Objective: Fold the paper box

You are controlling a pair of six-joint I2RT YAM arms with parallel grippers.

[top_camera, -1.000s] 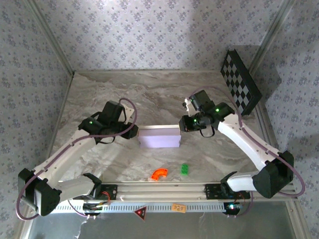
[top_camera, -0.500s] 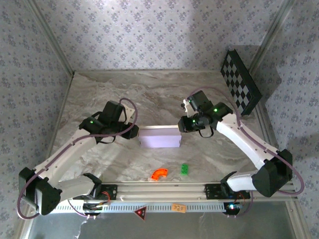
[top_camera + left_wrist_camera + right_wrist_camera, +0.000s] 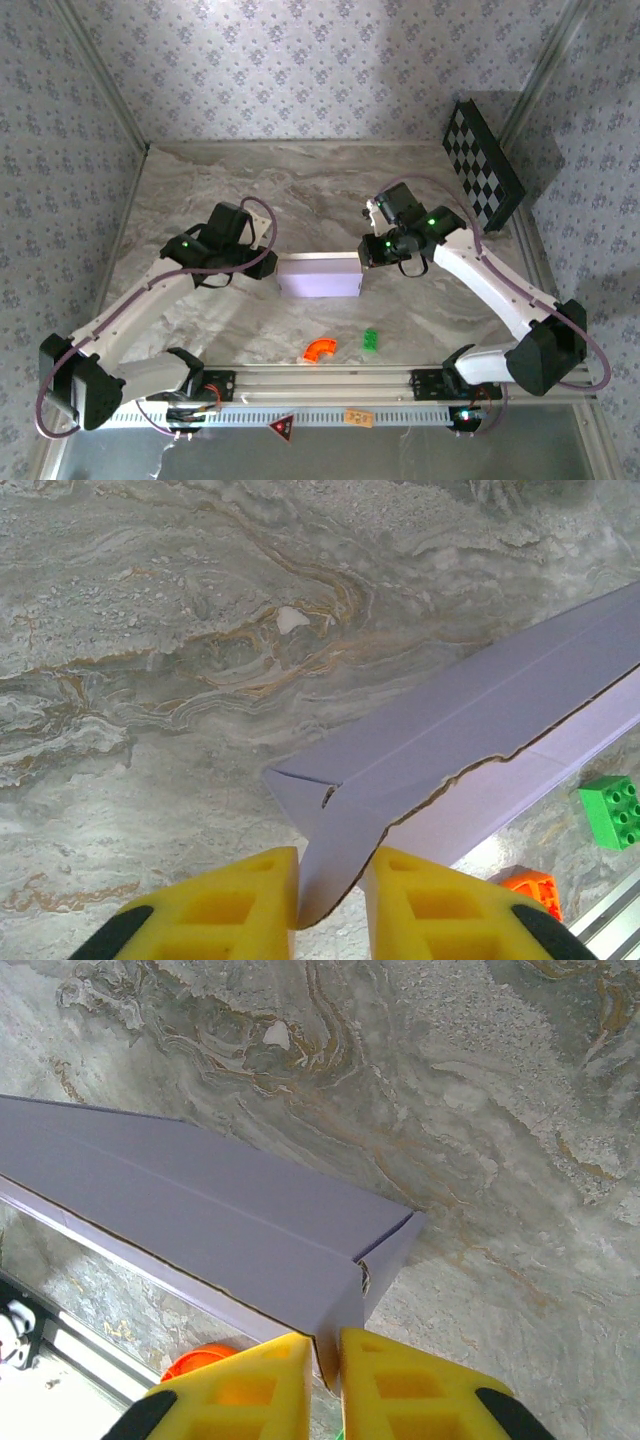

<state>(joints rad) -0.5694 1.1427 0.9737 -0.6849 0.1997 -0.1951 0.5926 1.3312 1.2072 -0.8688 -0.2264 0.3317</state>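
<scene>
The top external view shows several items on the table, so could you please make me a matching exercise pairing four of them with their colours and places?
Things:
1. paper box
2. toy brick
3. curved piece
4. checkered board

Descriptions:
A. orange, left of the toy brick
B. black and white, far right
C. pale lilac, in the middle
D. green, right of the curved piece

Pairs: 1-C; 2-D; 3-A; 4-B
</scene>
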